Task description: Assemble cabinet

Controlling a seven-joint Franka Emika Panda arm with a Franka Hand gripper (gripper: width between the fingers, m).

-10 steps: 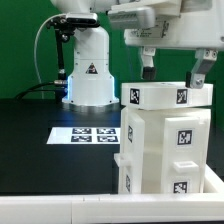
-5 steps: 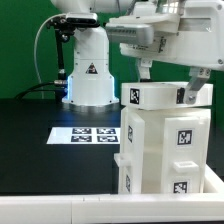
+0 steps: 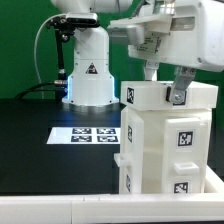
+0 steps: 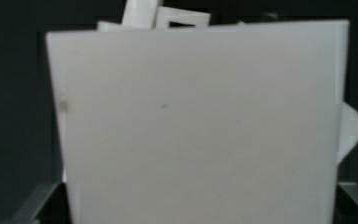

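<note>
The white cabinet (image 3: 165, 150) stands upright at the exterior view's right, with black-and-white tags on its faces. Its top slab (image 3: 150, 97) lies on the body, turned a little askew. My gripper (image 3: 165, 85) comes down from above, rotated, with one finger (image 3: 150, 72) behind the slab and the other (image 3: 178, 95) at its front edge, shut on the slab. In the wrist view the slab (image 4: 202, 130) fills the picture between the dark fingers (image 4: 43, 200); other white cabinet parts (image 4: 158, 15) show beyond it.
The marker board (image 3: 85, 134) lies flat on the black table to the exterior view's left of the cabinet. The arm's white base (image 3: 88, 75) stands behind it with a black cable. A white rim (image 3: 60, 210) runs along the table's front edge.
My gripper has turned about its vertical axis: the fingers, earlier open across the slab, are now shut. The top slab has turned with it.
</note>
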